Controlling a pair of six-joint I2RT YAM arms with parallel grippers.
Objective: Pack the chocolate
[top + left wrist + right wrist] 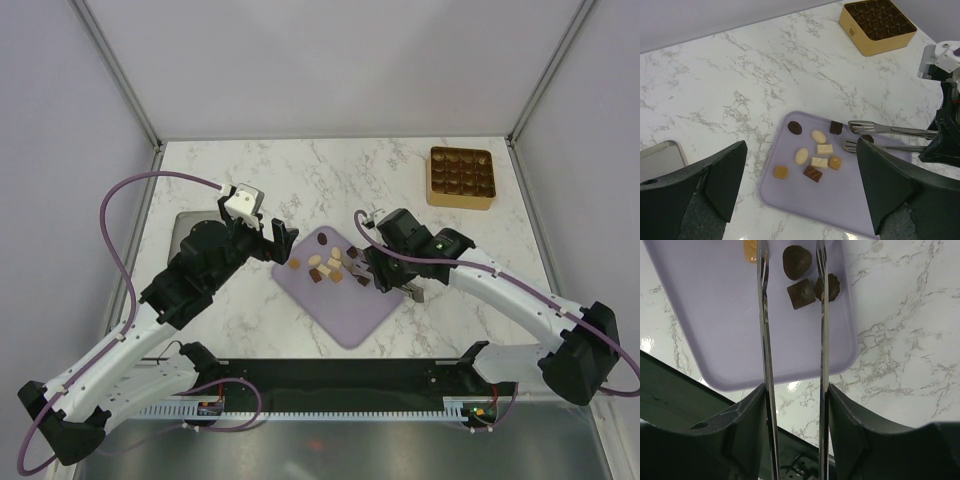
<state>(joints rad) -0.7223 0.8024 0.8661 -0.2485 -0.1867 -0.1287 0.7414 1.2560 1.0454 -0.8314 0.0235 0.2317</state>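
Several chocolate pieces (325, 265), dark, caramel and cream, lie loose on the lilac mat (348, 305); they also show in the left wrist view (819, 162). My right gripper (388, 272) is shut on metal tongs (890, 131), whose arms (762, 315) stand apart over the mat's right part. Between them lie a dark rounded piece (797, 261) and a dark square piece (801, 293); a fluted dark piece (829, 287) lies under the right arm. My left gripper (801, 167) is open and empty above the mat's left edge. The gold tray (462, 177) stands far right, its compartments dark.
A grey flat tray (185, 225) lies at the left, partly under my left arm, and shows in the left wrist view (660, 157). The marble table (300, 170) is walled at the back and sides. A dark rail runs along the near edge.
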